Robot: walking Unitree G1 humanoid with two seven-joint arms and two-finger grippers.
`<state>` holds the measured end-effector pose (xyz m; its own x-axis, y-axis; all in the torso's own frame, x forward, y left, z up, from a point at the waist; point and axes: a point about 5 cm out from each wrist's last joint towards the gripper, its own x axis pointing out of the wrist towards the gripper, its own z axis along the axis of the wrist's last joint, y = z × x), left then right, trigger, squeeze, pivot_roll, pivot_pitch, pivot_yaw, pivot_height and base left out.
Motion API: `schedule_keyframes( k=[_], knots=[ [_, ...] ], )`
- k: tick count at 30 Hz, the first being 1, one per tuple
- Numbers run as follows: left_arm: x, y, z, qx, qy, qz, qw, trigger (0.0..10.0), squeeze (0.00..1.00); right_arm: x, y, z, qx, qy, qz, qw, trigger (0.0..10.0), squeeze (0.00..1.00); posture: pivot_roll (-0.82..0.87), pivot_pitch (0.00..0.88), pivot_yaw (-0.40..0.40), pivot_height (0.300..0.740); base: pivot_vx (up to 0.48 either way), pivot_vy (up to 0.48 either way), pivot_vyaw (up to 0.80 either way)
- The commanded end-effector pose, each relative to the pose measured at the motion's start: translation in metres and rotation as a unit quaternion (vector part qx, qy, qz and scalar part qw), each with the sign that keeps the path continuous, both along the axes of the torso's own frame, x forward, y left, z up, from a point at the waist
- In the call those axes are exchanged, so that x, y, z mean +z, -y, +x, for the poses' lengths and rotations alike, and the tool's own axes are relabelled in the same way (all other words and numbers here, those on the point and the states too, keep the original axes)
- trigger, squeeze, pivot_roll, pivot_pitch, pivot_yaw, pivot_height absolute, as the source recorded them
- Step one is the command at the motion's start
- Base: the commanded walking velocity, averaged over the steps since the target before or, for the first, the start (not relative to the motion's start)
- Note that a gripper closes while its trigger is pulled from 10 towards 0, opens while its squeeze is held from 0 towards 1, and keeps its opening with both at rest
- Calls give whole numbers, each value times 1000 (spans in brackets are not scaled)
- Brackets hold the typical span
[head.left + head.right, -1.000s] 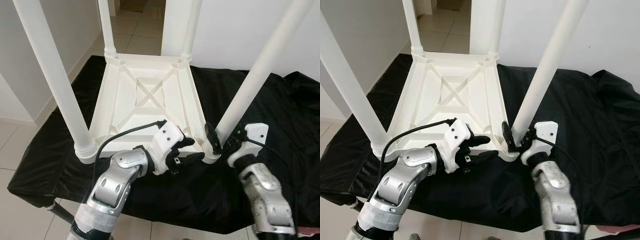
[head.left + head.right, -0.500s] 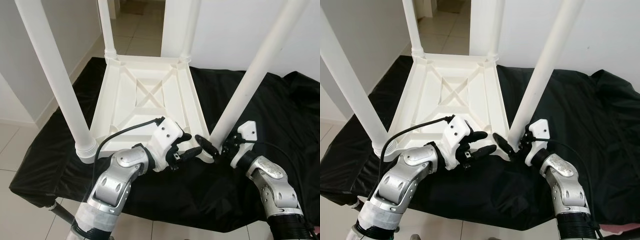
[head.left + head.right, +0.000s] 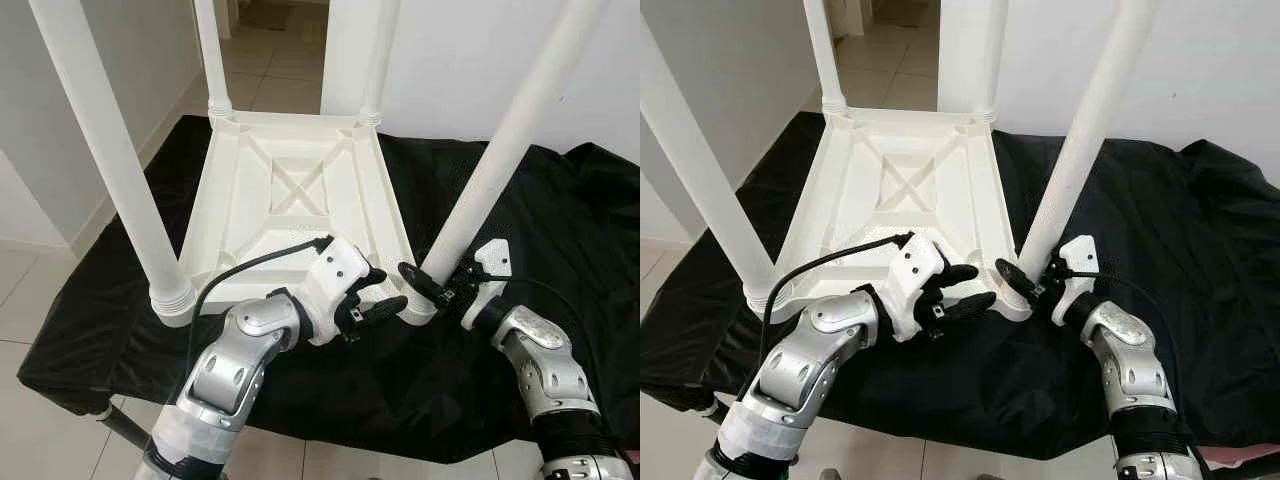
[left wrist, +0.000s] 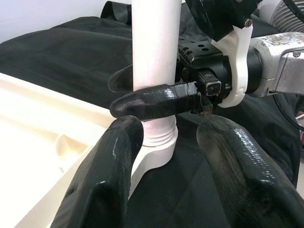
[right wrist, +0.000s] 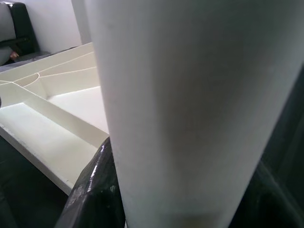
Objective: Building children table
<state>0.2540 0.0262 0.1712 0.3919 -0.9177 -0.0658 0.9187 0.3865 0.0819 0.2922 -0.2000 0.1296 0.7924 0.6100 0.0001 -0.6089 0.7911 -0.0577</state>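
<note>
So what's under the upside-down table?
A black cloth lies under the white table, spreading out on all sides but the far one. Whatever the cloth covers is hidden, apart from a dark leg below its near-left edge.

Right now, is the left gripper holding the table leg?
No: the left gripper sits open and short of the leg, while the right gripper has its jaws around that leg's base.

— What's on my left wrist feed?
— My left gripper (image 4: 166, 161), its two black fingers (image 4: 102, 185) spread apart, pointing at the white table leg (image 4: 154, 47).
— And the other arm?
— My right gripper (image 4: 142, 92) has a finger on each side of that leg, just above its ribbed collar (image 4: 161, 137) — black cloth (image 4: 61, 47) behind.
</note>
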Motion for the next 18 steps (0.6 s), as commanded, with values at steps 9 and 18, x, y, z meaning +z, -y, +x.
schedule_keyframes(
  k=[9, 18],
  knots=[
    [0, 1, -1, 6, 2, 0, 1000, 10000, 0, -2, -12, -10, -88, -10, 24, 996, 10000, 0, -75, 0, -35, 740, 0, 0, 0],
    [0, 2, -1, 6, 1, 0, 1000, 10000, 0, 1, -19, -13, -185, -10, 37, 982, 10000, 0, -79, 0, -36, 740, 0, 0, 0]
  ],
)
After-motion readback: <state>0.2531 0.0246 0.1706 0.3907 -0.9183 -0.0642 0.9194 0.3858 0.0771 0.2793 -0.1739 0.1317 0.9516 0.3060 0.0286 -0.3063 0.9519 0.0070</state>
